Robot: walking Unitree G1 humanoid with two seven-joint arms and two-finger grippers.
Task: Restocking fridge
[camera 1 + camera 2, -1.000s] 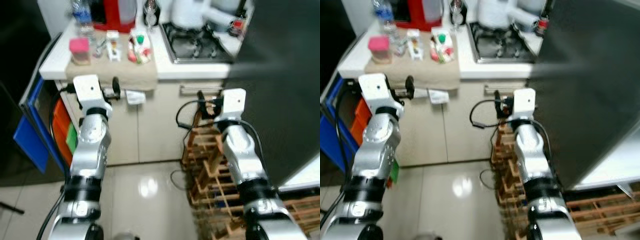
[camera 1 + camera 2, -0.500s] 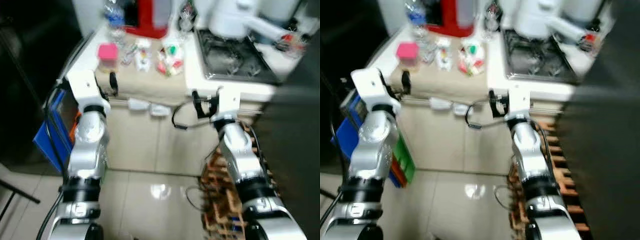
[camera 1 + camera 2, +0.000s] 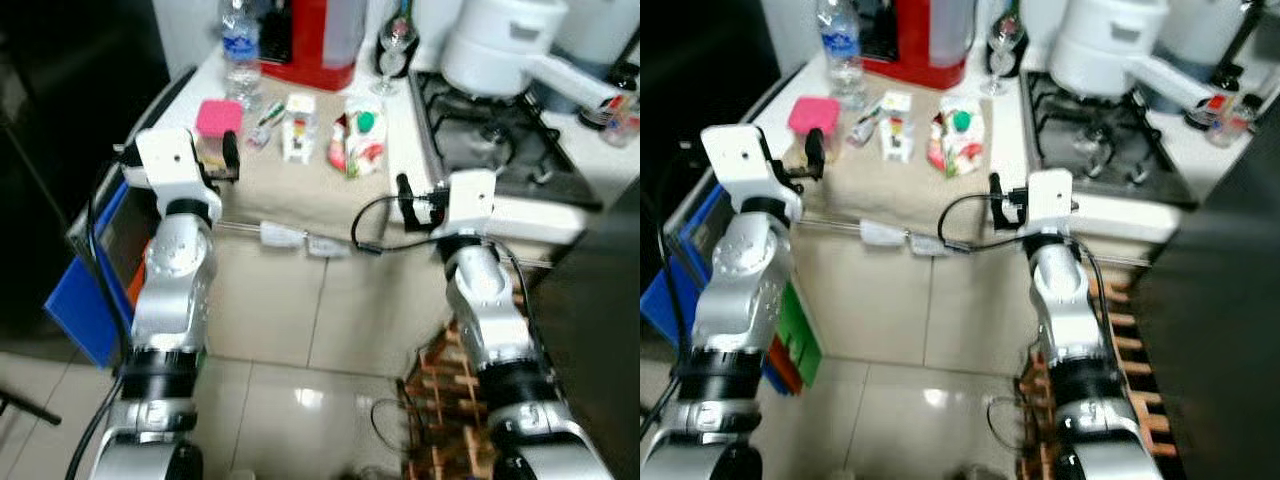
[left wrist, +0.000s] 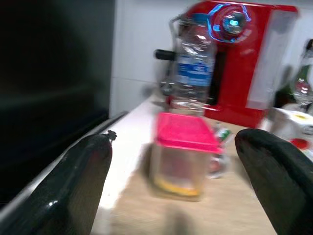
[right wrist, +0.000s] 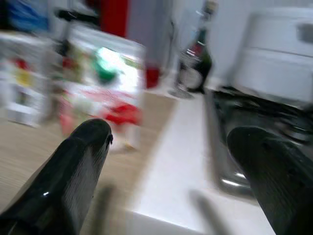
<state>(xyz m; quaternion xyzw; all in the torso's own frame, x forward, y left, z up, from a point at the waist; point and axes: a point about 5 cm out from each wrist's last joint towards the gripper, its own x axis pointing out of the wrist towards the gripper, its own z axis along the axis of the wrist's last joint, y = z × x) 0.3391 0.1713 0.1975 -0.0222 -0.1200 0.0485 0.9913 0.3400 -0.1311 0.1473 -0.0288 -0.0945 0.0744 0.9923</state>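
Glossy floor tiles (image 3: 300, 400) were seen below a white counter (image 3: 1010, 150). Both arms were raised at its front edge. The left gripper (image 4: 171, 161), jaws spread wide and holding nothing, was aimed at a pink-lidded container (image 4: 185, 155) near a water bottle (image 4: 194, 68). The right gripper (image 5: 171, 161), jaws likewise wide, faced a blurred carton (image 5: 105, 83). Farther back, a gas hob (image 3: 490, 110) was shown by the head views.

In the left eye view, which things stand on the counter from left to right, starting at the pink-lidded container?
Pink-lidded container → small white carton → green-capped carton → gas stove.
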